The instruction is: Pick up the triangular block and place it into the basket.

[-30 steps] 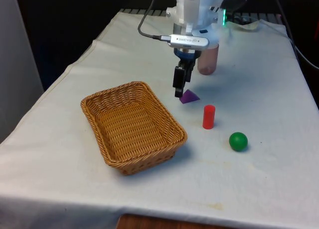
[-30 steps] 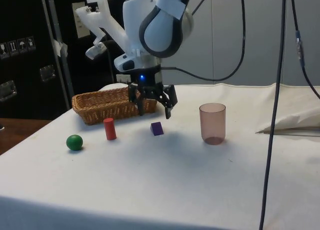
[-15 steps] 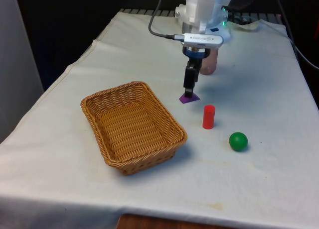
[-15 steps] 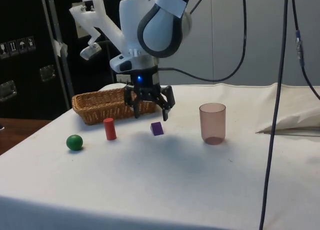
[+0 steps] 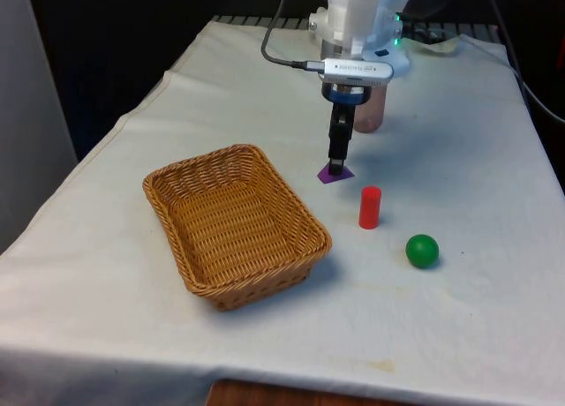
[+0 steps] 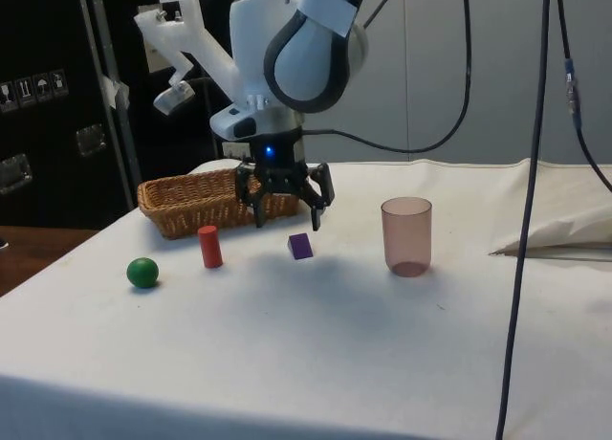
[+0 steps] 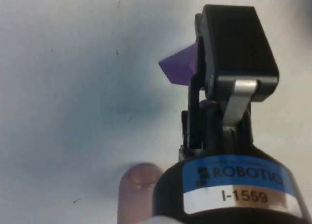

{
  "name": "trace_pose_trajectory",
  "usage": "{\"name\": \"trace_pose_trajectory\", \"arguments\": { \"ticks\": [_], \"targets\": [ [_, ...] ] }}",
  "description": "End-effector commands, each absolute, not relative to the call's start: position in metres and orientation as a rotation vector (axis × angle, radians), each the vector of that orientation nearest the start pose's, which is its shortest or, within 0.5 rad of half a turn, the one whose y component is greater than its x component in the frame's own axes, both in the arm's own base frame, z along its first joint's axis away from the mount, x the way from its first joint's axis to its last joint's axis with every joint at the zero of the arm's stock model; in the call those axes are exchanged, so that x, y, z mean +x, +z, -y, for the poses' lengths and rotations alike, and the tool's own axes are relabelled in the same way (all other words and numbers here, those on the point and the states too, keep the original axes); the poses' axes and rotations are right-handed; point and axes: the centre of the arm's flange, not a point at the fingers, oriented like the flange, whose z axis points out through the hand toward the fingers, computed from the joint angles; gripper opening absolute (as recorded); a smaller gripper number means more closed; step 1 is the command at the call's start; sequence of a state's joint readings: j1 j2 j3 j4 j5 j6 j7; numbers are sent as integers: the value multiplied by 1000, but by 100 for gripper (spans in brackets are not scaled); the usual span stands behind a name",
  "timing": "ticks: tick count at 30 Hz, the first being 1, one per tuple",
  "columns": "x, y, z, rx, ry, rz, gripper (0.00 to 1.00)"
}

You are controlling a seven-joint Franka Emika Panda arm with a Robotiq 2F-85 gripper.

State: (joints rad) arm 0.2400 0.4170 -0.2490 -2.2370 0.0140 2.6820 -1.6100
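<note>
The purple triangular block (image 5: 336,174) lies on the white cloth between the wicker basket (image 5: 291,194) and the pink cup (image 5: 371,113). My gripper (image 5: 335,166) hangs just above the block, tips close to it. From the side, the gripper (image 6: 287,216) is open, its fingers spread above the block (image 6: 300,246) with nothing between them. In the wrist view the block (image 7: 178,66) peeks out beside one of the black fingers (image 7: 229,44). The basket (image 6: 191,203) holds nothing.
A red cylinder (image 5: 370,206) stands upright close to the block, towards the front view's right, and a green ball (image 5: 422,251) lies beyond it. The translucent pink cup (image 6: 406,235) stands upright just behind the gripper. A crumpled cloth edge (image 6: 559,237) lies at the table's far side.
The gripper has moved from beside the block, on the basket's side, towards the front view's right and now hangs over the block. It stays open. The block has not moved.
</note>
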Motion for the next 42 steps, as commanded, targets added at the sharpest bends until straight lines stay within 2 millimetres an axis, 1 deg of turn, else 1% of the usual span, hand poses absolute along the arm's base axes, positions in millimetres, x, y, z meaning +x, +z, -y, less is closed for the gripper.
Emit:
{"name": "trace_pose_trajectory", "arguments": {
  "ticks": [1,5,6,7,13,14,15,21,22,23,25,29,30,31,32,37,38,39,42],
  "targets": [
    [549,189,7,2083,-35,-2208,100],
    [550,186,7,2048,-26,-2227,100],
    [549,186,8,2064,-48,-2225,100],
    [550,185,7,2040,-24,-2232,100],
    [551,179,7,1982,-7,-2259,100],
    [550,178,8,1997,-30,-2256,100],
    [550,179,7,1975,-7,-2265,100],
    [544,181,9,1938,-9,-2299,100],
    [547,178,10,1953,-32,-2294,100],
    [542,182,10,1936,-11,-2302,100],
    [536,184,11,1932,-13,-2311,100],
    [527,186,11,1928,-13,-2323,100],
    [528,186,11,1942,-30,-2324,100],
    [523,188,11,1925,-11,-2329,100],
    [521,188,12,1924,-10,-2331,100],
    [520,186,9,1897,6,-2345,100],
    [519,186,11,1913,-20,-2344,100],
    [520,185,9,1887,9,-2350,100],
    [520,183,8,1855,14,-2369,100]
  ]
}}
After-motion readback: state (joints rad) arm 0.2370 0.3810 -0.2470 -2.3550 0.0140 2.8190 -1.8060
